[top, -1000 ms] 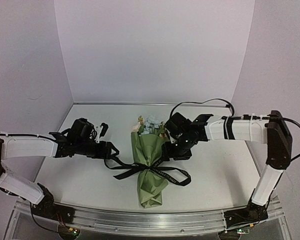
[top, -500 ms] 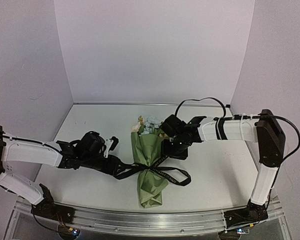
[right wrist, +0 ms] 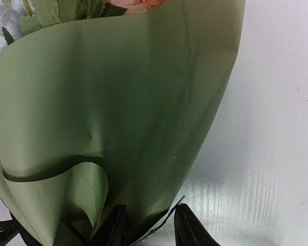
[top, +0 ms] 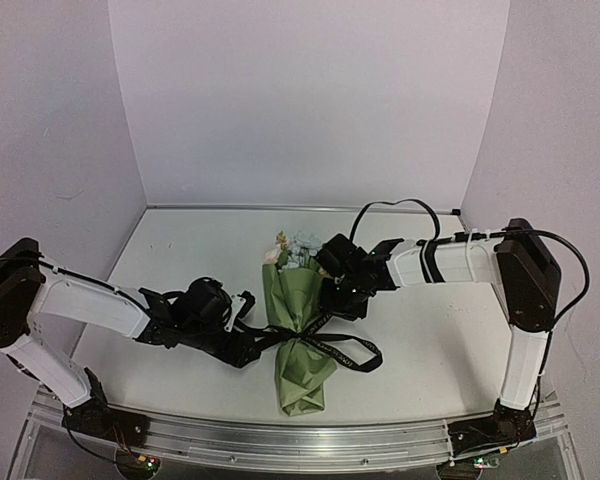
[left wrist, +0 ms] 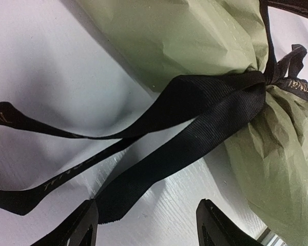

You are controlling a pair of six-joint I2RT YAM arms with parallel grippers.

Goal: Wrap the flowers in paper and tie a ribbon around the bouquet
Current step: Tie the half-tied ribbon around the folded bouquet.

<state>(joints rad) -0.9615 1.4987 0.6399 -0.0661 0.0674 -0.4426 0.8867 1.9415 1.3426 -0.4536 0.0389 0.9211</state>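
Top external view: your bouquet [top: 298, 300] lies on the table [top: 430, 330], ribbon [top: 345, 352] tied around it.
Left fingers [left wrist: 74, 228]: spread wide, ribbon tail between, nothing gripped.
Right fingers [right wrist: 187, 225]: astride the paper [right wrist: 118, 102] edge; you cannot tell the hold.

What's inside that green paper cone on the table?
Pale flowers poke out at the wide far end of the paper. Their stems are hidden inside it.
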